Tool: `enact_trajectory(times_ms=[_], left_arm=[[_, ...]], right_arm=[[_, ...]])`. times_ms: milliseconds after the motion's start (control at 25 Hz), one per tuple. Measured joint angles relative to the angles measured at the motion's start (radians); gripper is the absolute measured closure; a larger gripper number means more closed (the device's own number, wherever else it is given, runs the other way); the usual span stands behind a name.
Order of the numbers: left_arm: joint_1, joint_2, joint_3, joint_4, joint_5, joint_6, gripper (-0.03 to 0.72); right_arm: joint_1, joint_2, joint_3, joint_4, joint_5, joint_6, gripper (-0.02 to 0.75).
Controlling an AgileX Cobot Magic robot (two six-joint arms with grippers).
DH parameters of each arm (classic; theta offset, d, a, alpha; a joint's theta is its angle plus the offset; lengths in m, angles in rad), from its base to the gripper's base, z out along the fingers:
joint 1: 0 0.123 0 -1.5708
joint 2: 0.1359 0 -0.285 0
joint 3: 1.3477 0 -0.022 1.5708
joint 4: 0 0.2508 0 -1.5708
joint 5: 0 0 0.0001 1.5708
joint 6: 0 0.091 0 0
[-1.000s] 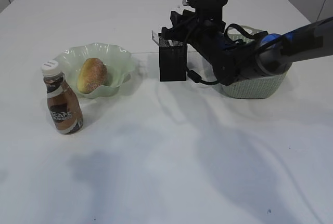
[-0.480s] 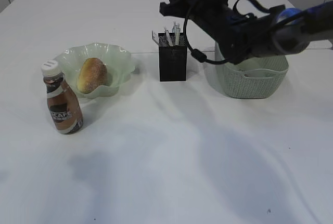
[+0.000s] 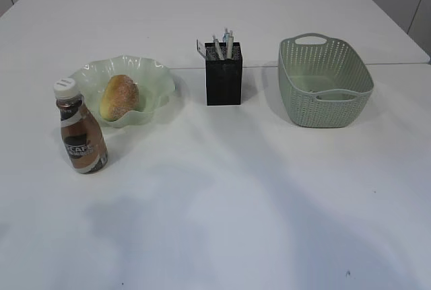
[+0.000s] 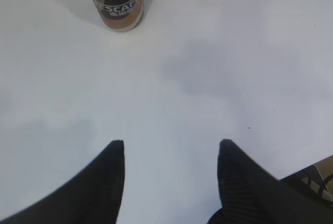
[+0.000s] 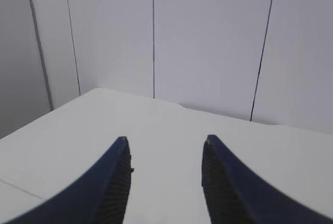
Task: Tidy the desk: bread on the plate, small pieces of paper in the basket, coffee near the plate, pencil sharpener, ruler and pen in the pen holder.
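Left pincer (image 4: 170,154) hangs apart and empty above the tabletop (image 3: 222,202); right pincer (image 5: 165,148) is likewise apart, holding nothing. From the pen holder (image 3: 223,81), now stocked with pens: coffee (image 3: 80,135) and bread (image 3: 120,97) on the plate (image 3: 151,78) sit leftward, basket (image 3: 326,81) rightward. Tidying looks finished.

On the white desk (image 3: 222,196), the golden-brown bread (image 3: 120,97) lies in the ruffled pale green plate (image 3: 156,81) toward the left edge, with the coffee (image 3: 79,128) bottle upright just in front of it, white cap on. Near the far edge, mid-desk, the black mesh pen holder (image 3: 223,81) stands upright holding pens and a clear ruler (image 3: 201,48); the pale green basket (image 3: 324,80) sits to its right
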Motion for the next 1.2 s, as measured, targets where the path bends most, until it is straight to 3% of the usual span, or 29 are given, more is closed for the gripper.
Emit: enact_trajectory(times_ms=[200,440,720,1200], left_arm=[[0.000,0.000,0.000,0.000,0.007,0.000,0.287],[0.000,0.000,0.000,0.000,0.036,0.000,0.287],[0.000,0.000,0.000,0.000,0.083,0.000,0.286],[0.000,0.000,0.000,-0.015,0.289,0.000,0.287]], right_arm=[[0.000,-0.136,0.000,0.005,0.328,0.000,0.372],[0.000,-0.233,0.000,0.035,0.830,0.000,0.372],[0.000,-0.254,0.000,0.046,1.229,0.000,0.409],[0.000,-0.462,0.000,0.077,1.382,0.002,0.437]])
